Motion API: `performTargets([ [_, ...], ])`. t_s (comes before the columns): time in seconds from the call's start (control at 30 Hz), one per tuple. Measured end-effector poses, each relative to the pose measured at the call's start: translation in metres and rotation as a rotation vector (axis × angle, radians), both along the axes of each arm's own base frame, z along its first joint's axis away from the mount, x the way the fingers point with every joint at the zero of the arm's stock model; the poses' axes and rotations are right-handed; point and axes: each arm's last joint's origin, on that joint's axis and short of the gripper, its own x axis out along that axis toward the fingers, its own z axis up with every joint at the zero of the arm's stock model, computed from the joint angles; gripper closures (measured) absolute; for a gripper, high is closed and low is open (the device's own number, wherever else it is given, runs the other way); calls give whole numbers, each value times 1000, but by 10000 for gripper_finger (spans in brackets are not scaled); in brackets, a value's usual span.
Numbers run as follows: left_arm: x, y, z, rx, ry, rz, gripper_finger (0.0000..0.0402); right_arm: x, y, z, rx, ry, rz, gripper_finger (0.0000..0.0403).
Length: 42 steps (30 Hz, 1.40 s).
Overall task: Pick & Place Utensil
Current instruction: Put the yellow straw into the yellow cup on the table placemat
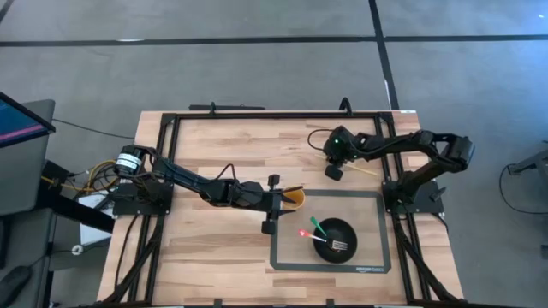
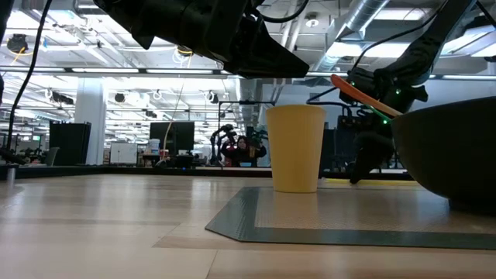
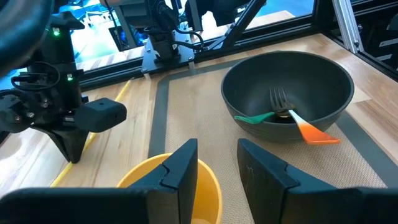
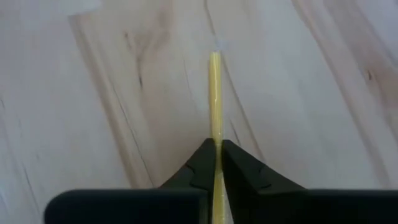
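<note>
1. The right gripper [image 4: 217, 163] is pressing its fingers [image 4: 200, 165] together on a thin yellow utensil [image 4: 215, 93], which is running straight out from between the tips and lying along the wooden surface [image 4: 93, 106].
2. In the high view the right gripper [image 1: 335, 170] is sitting at the far right part of the surface [image 1: 214, 154], just beyond the far edge of the grey mat [image 1: 282, 231]; the yellow utensil [image 1: 366, 170] is showing as a thin line on the wood beside it.
3. The left gripper [image 3: 217, 165] is hanging partly open over the rim of the yellow cup [image 3: 140, 180], one finger on each side of the rim; whether the fingers are touching the cup cannot be told.
4. The yellow cup [image 1: 294, 198] is standing upright at the near left corner of the mat's far edge, close to the dark bowl [image 1: 334, 238].
5. The dark bowl [image 3: 286, 87] is sitting on the grey mat [image 3: 186, 112] and is holding a metal fork [image 3: 280, 102] with an orange handle and a green-handled utensil [image 3: 252, 117], both handles leaning over the rim.
6. In the low view the cup [image 2: 294, 147] is standing at the mat's back edge, with the bowl [image 2: 449, 151] large at the right.
</note>
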Motion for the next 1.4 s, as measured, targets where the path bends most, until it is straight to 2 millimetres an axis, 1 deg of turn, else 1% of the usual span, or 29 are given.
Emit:
performTargets([
  [0.17,0,0,0,0,0,0,287,4,6,2,27,-35,-74,398],
  [0.3,0,0,0,0,0,0,287,6,13,9,50,-76,-113,392],
  [0.43,0,0,0,0,0,0,287,8,20,26,32,-158,-96,398],
  [0.63,-1,-4,1,0,-1,-9,287,7,36,58,-42,-296,-61,398],
  [0.73,-4,-8,8,-5,-21,-25,287,4,44,77,-80,-388,-39,401],
  [0.9,-11,-14,27,-18,-75,-45,287,8,60,113,-140,-674,22,399],
  [1.07,-19,-21,42,-29,-116,-67,287,12,78,146,-237,-946,157,401],
  [1.2,-22,-28,44,-32,-120,-88,287,14,89,158,-254,-1066,209,401],
  [1.4,-23,-32,44,-31,-117,-100,287,22,103,162,-236,-1146,271,402],
])
